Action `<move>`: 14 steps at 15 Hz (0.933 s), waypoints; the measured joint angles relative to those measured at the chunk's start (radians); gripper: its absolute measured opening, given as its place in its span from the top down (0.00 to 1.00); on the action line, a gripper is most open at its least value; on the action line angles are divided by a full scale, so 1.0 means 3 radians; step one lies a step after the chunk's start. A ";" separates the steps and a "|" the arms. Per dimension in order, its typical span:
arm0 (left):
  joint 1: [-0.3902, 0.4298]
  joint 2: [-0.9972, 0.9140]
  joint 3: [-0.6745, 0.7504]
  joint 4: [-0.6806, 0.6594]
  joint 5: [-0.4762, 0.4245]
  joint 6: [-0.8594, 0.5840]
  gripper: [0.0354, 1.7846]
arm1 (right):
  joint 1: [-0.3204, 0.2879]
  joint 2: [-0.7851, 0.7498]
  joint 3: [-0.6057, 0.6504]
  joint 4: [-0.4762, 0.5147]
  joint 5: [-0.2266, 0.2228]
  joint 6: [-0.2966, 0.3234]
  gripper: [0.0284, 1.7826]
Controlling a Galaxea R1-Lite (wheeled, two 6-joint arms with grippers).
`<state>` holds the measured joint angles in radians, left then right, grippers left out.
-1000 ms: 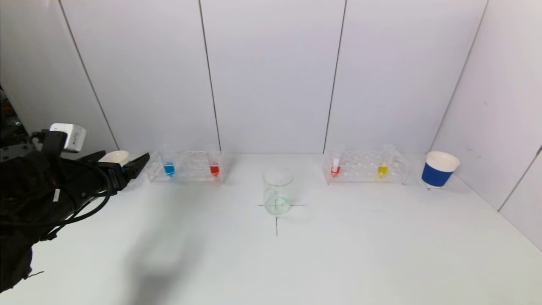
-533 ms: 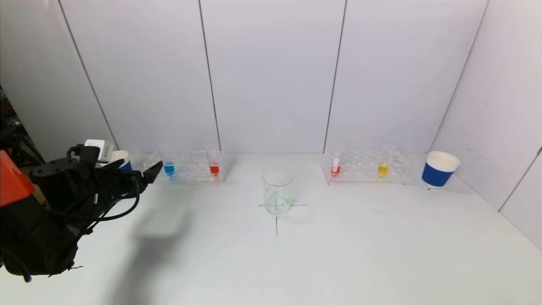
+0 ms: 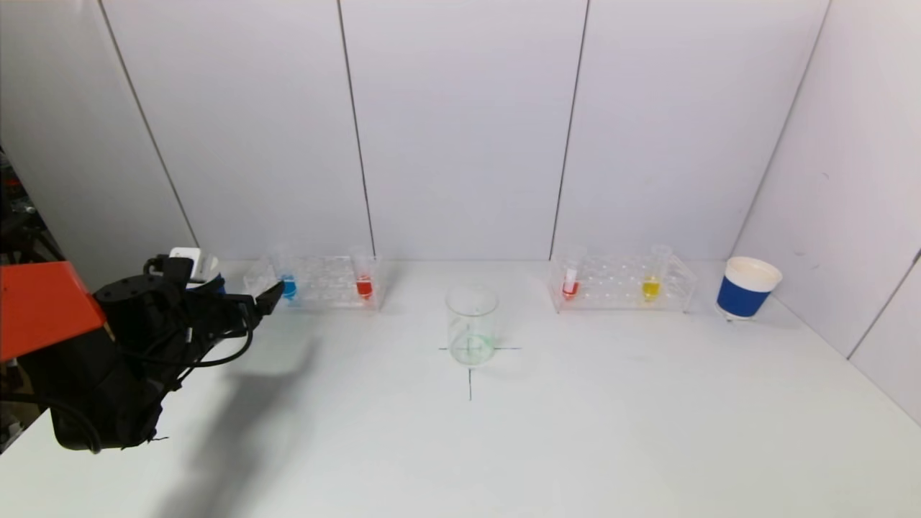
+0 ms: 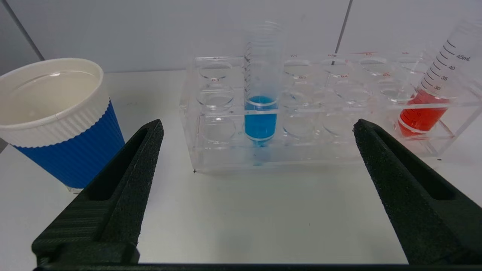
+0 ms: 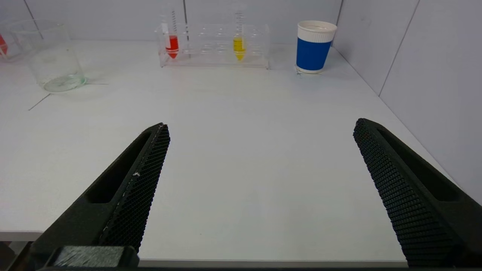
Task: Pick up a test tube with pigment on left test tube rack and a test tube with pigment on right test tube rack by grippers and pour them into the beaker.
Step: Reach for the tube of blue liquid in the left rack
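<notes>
the right gripper (image 5: 260, 188) is held up above the near edge of the white counter (image 5: 241, 143), parked, its black mesh-textured fingers (image 5: 139, 180) spread wide with nothing between them. from its wrist view the clear plastic right test tube rack (image 5: 214, 45) stands well apart at the far side of the counter, holding a tube of red liquid (image 5: 172, 44) and a tube of yellow liquid (image 5: 238, 43). a blue paper cup with a white rim (image 5: 313, 47) stands just beside that rack, toward the right wall.

the left gripper (image 3: 266, 298) hovers over the far left part of the counter, close in front of the clear plastic left test tube rack (image 3: 316, 282). its black foam-faced fingers (image 4: 128, 188) are spread wide and grip nothing. in the left wrist view the clear graduated test tube with blue pigment (image 4: 261, 94) stands upright in the rack, lined up roughly midway between the two fingers but beyond their tips; no finger touches it. a second graduated tube with red pigment (image 4: 427, 105) leans in the same rack, farther along and outside the line of the fingers. another blue ribbed paper cup with a white rim (image 4: 56, 120) stands beside the rack, outside the other finger.

the clear glass beaker (image 3: 471, 324) stands upright at the counter centre on a drawn black cross mark (image 3: 470, 374), between the two racks and apart from both grippers. white wall panels (image 3: 460, 129) close off the counter behind the racks.
</notes>
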<state>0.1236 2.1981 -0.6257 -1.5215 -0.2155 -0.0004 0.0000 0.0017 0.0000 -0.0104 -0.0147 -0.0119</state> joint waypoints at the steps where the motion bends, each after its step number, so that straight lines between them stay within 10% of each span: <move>1: 0.0006 0.0033 -0.0065 -0.0001 0.0001 0.0003 0.01 | 0.0000 0.0000 0.0000 0.0000 -0.0001 0.0000 0.00; 14: -0.0013 0.0374 -0.0550 0.0000 -0.0096 0.0038 0.01 | 0.0000 0.0000 0.0000 0.0000 0.0000 0.0001 0.00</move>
<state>0.1196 2.3102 -0.7909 -1.5215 -0.2443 0.0111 0.0000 0.0017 0.0000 -0.0104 -0.0147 -0.0115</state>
